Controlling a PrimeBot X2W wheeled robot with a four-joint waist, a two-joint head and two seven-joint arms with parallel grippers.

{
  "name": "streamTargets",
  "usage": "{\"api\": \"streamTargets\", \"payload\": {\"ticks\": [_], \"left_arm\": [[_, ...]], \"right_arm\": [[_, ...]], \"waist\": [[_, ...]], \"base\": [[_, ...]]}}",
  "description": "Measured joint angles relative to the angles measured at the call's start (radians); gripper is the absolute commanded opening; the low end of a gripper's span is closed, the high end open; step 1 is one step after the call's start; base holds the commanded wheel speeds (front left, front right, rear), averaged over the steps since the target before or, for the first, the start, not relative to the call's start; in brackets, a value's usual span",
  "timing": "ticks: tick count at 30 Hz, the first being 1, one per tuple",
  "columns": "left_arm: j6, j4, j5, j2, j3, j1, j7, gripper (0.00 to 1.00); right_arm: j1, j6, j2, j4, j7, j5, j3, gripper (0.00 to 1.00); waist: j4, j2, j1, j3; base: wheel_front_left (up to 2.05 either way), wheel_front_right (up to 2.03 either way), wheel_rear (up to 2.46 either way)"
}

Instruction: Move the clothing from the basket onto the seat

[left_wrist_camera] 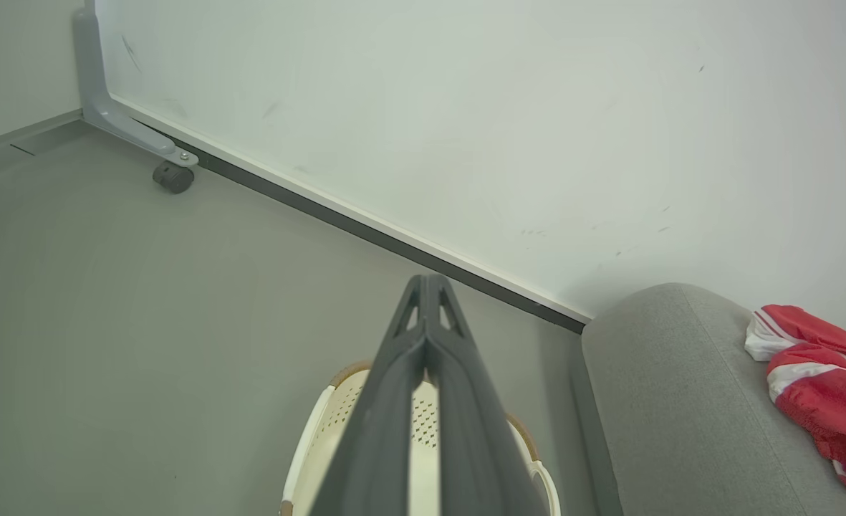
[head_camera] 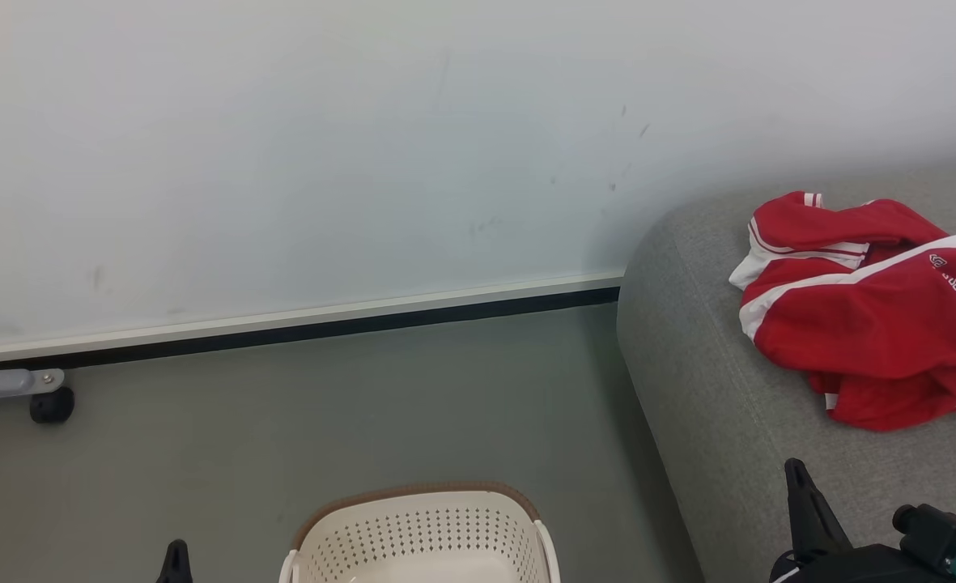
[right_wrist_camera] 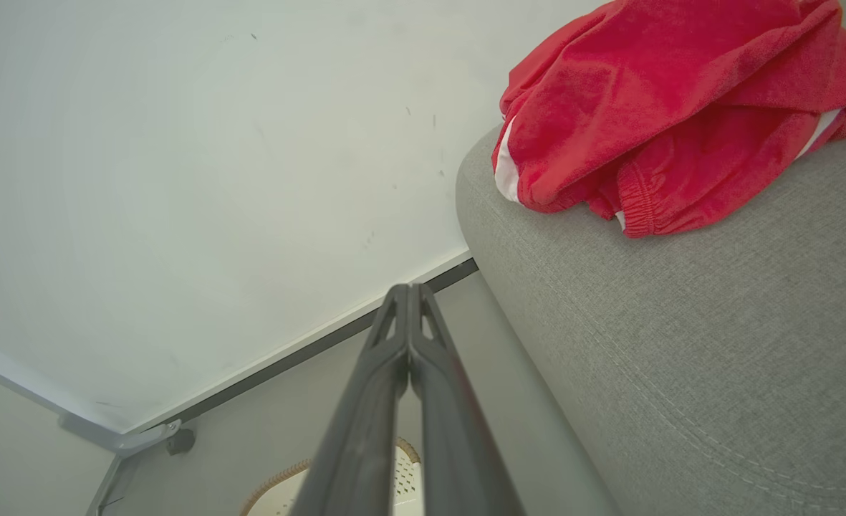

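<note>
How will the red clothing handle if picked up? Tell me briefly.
Probably floppy: the clothing lies crumpled in folds on the seat, so it would drape. Likely light, being thin fabric. Pushed, it would probably bunch rather than slide, since the seat's weave looks coarse.

Left of the grey fabric sofa seat (head_camera: 712,380), the cream-white perforated plastic basket (head_camera: 421,526) is cut by the bottom edge, and the red white-striped clothing (head_camera: 866,324) on that seat by the right.
</note>
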Motion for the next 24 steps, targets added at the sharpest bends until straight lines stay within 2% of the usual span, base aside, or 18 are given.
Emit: {"api": "streamTargets", "payload": {"ticks": [24], "left_arm": [[-0.058, 0.047, -0.301, -0.021, 0.038, -0.076, 0.089, 0.0]], "right_arm": [[-0.021, 0.057, 0.043, 0.029, 0.087, 0.298, -0.117, 0.0]], "waist": [[0.024, 0.0, 0.0001, 0.016]], "base": [[0.0, 0.0, 0.0]]}}
